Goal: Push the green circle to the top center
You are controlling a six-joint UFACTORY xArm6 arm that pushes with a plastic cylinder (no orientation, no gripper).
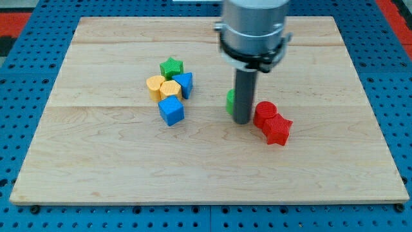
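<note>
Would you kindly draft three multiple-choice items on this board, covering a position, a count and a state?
1. Where is my tip relative to the red blocks?
A. at their left
B. at their right
C. at the view's bottom edge

2. How many red blocks are there?
A. one
B. two
C. four

3. The green circle is
A. fully visible
B. off the board
C. partly hidden by the rod

Answers: 1 A, the tip is at the left of the red cylinder; 2 B, cylinder plus red star; 3 C, only a sliver shows.
</note>
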